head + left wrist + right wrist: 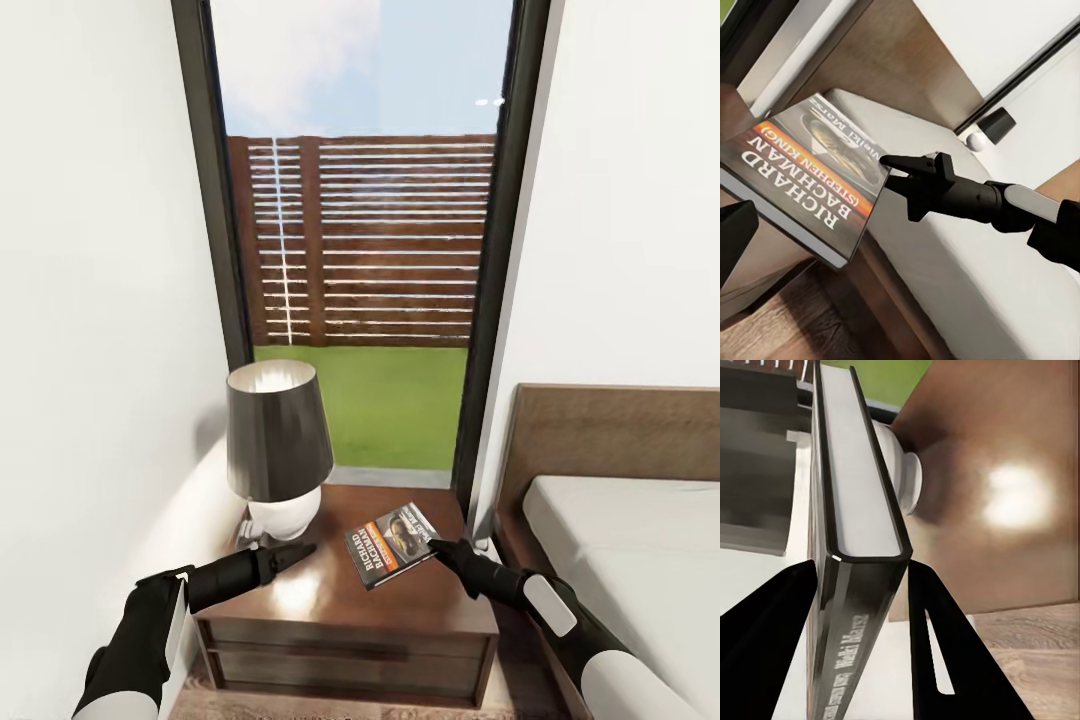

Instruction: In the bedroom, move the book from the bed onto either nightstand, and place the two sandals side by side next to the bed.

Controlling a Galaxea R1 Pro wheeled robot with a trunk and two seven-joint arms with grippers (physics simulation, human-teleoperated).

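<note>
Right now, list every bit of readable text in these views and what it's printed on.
"RICHARD BACHMAN": white lettering on the cover of the book, held in the right claw above the nightstand.
"(STEPHEN KING)": on the cover's orange strip.
A white line across the cover picture and white lettering along the book's edge in the right wrist view: "Wielki Marsz".
No other text.

Head camera high, facing window; wrist cameras close in.
All three share the book [391, 544] over the nightstand [340, 590].
</note>
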